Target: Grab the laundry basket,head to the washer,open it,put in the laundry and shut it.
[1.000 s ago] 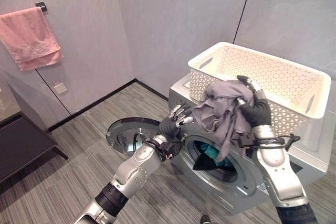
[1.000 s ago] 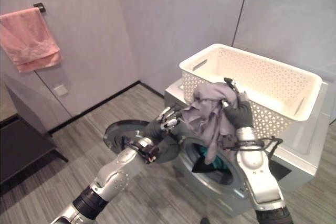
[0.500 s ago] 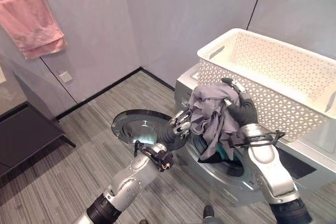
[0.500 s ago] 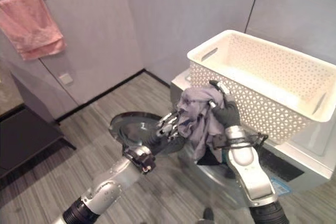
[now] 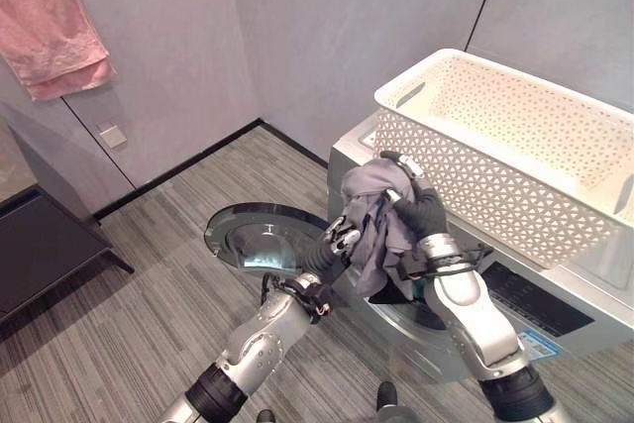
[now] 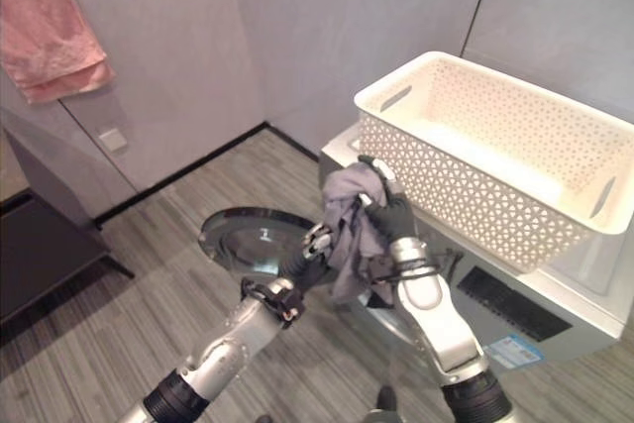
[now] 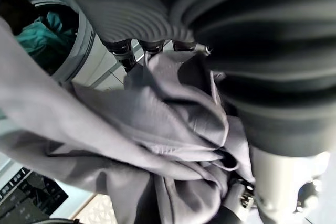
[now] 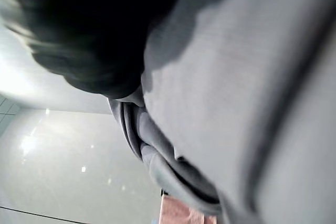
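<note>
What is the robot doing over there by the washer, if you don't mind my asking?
It is loading laundry. The right robot hand grips a bundle of grey clothes at the washer's open door, while the left robot hand touches the bundle from the side. Something teal already lies in the drum. The white basket sits on top.

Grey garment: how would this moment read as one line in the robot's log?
phase: loading | grey garment: gripped by right robot hand, before open washer | left robot hand: against garment | basket: on washer
</note>
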{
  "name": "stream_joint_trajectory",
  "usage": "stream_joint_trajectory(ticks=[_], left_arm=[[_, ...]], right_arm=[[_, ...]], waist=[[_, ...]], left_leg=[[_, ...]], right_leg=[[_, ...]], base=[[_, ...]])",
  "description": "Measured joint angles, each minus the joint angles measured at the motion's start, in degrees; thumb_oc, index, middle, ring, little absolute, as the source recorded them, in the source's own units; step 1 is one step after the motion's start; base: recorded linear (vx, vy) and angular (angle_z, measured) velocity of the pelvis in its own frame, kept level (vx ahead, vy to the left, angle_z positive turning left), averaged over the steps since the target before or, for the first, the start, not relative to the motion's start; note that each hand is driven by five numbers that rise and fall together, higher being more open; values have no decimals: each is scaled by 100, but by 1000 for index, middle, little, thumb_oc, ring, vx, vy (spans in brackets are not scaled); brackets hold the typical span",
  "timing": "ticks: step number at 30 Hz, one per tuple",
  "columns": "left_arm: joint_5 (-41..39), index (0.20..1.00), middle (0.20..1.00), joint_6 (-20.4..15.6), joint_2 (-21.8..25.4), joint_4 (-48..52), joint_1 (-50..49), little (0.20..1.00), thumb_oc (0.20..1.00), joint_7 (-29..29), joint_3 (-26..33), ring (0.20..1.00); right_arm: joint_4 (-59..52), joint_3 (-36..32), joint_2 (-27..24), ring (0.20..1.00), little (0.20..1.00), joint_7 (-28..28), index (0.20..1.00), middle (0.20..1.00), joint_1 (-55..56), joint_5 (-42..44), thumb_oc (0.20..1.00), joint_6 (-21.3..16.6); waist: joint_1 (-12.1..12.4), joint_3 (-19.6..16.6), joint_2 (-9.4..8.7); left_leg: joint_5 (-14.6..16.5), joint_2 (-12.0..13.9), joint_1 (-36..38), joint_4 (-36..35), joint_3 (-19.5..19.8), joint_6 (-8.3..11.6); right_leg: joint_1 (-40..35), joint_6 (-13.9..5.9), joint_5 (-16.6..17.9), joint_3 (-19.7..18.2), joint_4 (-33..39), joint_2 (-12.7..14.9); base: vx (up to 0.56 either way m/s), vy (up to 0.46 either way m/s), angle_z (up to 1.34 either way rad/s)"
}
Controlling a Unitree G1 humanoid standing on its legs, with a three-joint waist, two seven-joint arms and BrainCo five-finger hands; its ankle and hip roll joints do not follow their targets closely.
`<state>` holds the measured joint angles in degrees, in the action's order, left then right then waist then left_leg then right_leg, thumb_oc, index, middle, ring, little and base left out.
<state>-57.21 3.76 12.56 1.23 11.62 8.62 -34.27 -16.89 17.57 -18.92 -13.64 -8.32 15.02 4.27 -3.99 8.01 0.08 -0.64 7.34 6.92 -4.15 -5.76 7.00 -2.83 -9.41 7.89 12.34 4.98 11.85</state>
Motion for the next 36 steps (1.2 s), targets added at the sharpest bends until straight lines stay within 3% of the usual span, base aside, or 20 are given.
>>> stream_joint_trajectory(ticks=[3,4,5,6,14,15,16,17,26,31,36], left_arm=[[186,1000,1000,-8,0,0,0,1000,1000,2,21,1000],[211,592,592,-14,0,0,0,592,592,2,25,592],[216,297,297,-15,0,0,0,297,297,2,26,297],[276,200,200,-15,0,-1,-6,200,200,2,35,200],[381,200,200,-119,-44,-5,-78,200,200,171,189,200],[382,200,200,-141,-55,-5,-79,200,200,173,197,200],[383,200,200,-181,-59,-5,-88,200,200,176,198,200],[383,200,200,-205,-59,-5,-99,200,200,182,202,200],[385,200,200,-232,-51,-10,-435,200,200,199,279,200],[438,200,200,-220,-34,-19,-895,200,200,-99,568,200],[594,200,200,-201,52,-36,-1223,200,200,-367,731,200]], right_arm=[[-1,18,4,200,200,0,200,200,0,1,200,-9],[-1,14,4,200,200,0,200,200,0,1,200,-13],[-1,13,3,200,200,0,200,200,0,1,200,-14],[-1,7,3,200,200,0,200,200,0,1,200,-16],[-5,-5,5,200,200,-6,200,200,31,5,200,-91],[-5,-4,7,304,304,-6,304,304,34,10,304,-92],[-4,-5,8,821,821,-9,821,821,46,55,821,-93],[-4,-5,8,1000,1000,-10,1000,1000,50,124,1000,-93],[-3,-203,-39,1000,1000,204,1000,1000,282,906,1000,-182],[-22,-774,-213,1000,1000,830,1000,1000,964,1786,1000,-338],[-107,-1269,-347,1000,1000,1260,1000,1000,1366,2047,1000,-358]], waist=[[2,0,0],[0,0,0],[-1,0,0],[0,-1,-1],[1,-17,-29],[2,-20,-33],[2,-25,-42],[0,-31,-52],[-12,-127,-208],[-11,-145,-236],[-46,-166,-229]], left_leg=[[0,3,5,1,0,0],[0,3,6,1,-1,0],[0,3,6,0,-2,0],[0,4,6,-3,-3,0],[0,11,6,1,-1,0],[0,10,5,0,-1,0],[0,11,5,0,-3,0],[0,12,5,0,-3,0],[0,15,8,-8,-46,0],[1,15,16,-21,-68,0],[2,18,10,-29,-107,-1]], right_leg=[[1,1,1,-1,0,-4],[2,2,2,-1,0,-5],[2,2,2,-1,0,-5],[1,1,2,-1,0,-5],[1,2,3,2,0,-12],[2,3,3,2,0,-11],[1,3,3,1,0,-11],[1,3,3,0,0,-13],[25,4,5,-45,0,-17],[32,2,6,-63,0,-16],[74,4,19,-101,0,-17]], base=[[0,0,0],[0,0,0],[0,0,0],[0,0,0],[0,0,0],[0,0,0],[0,0,0],[0,0,0],[-2,-11,-2],[0,0,0],[9,-6,-4]])
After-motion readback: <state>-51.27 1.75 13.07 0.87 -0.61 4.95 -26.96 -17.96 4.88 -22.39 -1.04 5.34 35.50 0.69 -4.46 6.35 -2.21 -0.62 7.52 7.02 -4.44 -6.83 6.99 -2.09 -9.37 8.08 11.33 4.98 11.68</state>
